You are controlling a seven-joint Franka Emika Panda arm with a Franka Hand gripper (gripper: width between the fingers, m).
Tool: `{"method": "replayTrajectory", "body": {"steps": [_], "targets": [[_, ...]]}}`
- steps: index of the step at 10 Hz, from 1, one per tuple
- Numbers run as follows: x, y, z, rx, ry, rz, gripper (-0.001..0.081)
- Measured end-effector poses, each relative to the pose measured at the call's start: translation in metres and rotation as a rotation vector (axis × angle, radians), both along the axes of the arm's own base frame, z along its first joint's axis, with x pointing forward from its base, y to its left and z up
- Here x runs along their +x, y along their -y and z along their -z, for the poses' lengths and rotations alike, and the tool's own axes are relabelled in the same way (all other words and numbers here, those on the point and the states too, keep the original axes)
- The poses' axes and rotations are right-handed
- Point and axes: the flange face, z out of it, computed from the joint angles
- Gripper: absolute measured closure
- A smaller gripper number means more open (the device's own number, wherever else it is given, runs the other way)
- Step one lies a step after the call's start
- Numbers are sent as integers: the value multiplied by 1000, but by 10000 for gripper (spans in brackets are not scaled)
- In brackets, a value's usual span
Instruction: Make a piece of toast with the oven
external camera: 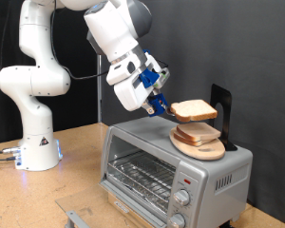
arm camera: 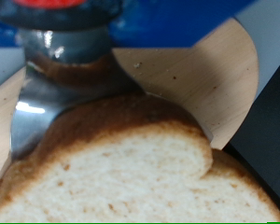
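The piece of toast [external camera: 194,109] rests on a metal spatula held in your gripper [external camera: 162,105] above the oven [external camera: 171,171], lifted off the wooden plate [external camera: 199,146]; loading remains outstanding.

oven [external camera: 171,169] cut off at bottom edge, gripper [external camera: 160,103] fingertips hidden, perhaps behind the piece of toast [external camera: 194,110]
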Motion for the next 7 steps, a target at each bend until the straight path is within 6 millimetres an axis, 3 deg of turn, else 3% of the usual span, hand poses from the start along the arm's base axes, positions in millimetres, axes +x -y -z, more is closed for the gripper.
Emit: {"method": "replayTrajectory", "body": {"steps": [2, 7], "targets": [[-8, 1, 4, 5, -3, -142, 320], [-54, 40, -13, -2, 52, -498, 320]]}}
